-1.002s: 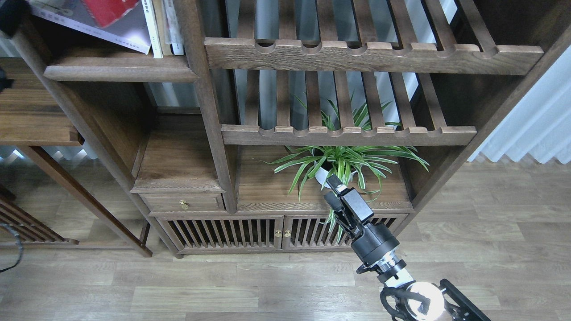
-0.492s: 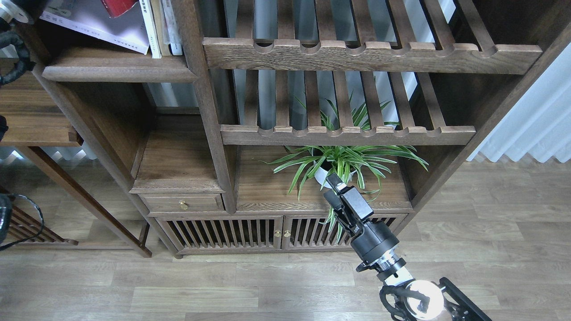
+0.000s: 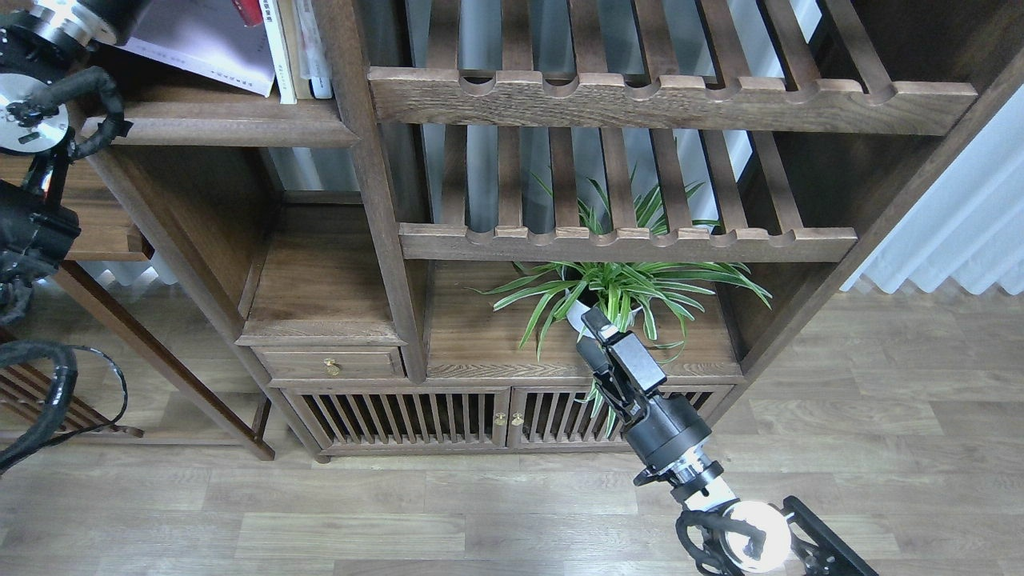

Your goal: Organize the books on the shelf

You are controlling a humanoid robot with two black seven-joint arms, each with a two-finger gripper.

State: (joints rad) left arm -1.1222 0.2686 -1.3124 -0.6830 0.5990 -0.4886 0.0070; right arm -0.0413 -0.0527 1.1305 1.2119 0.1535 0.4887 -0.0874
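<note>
On the dark-brown shelf at the top left, a pale lavender-white book lies beside several upright books. Only a sliver of the dark red book shows at the top edge. The yellow-green book is out of view. My left arm rises along the left edge and its wrist runs off the top, so its gripper is hidden. My right gripper hangs empty in front of the lower cabinet, pointing up at the plant. Its fingers are dark and cannot be told apart.
Two slatted racks with scalloped front rails fill the right of the bookcase. A potted spider plant stands under them. A small drawer and slatted doors lie below. White curtain at right.
My left arm has come up into view along the left edge, towards the top-left shelf. The red book has slid up until it is almost out of the frame. The right arm has hardly moved.
</note>
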